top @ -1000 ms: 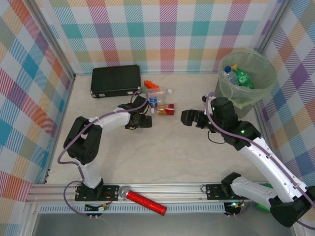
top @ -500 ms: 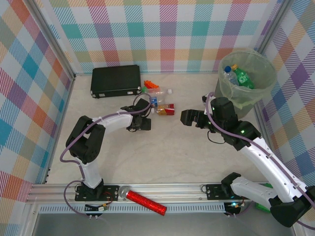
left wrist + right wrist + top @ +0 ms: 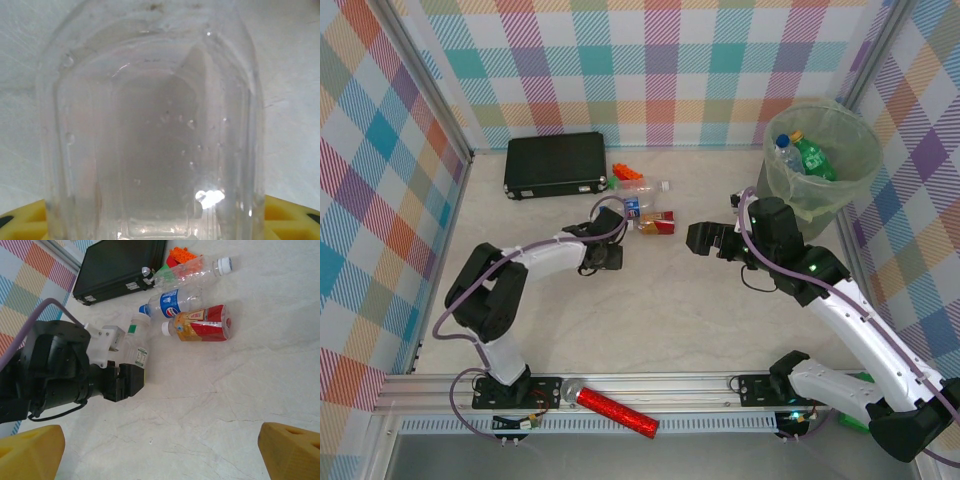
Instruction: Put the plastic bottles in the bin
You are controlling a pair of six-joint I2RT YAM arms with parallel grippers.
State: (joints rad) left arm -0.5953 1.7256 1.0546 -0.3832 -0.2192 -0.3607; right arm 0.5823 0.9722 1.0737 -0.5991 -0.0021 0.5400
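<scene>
The jaws of the left gripper (image 3: 608,256) sit on both sides of a clear bottle (image 3: 155,140) on the table (image 3: 670,310), but I cannot tell if they squeeze it, while the right gripper (image 3: 160,450) has its jaws wide apart, near the bin (image 3: 790,192).

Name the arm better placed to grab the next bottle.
Left. The left end effector straddles a clear bottle lying on the table; the right end effector hangs open and empty, apart from it.
</scene>
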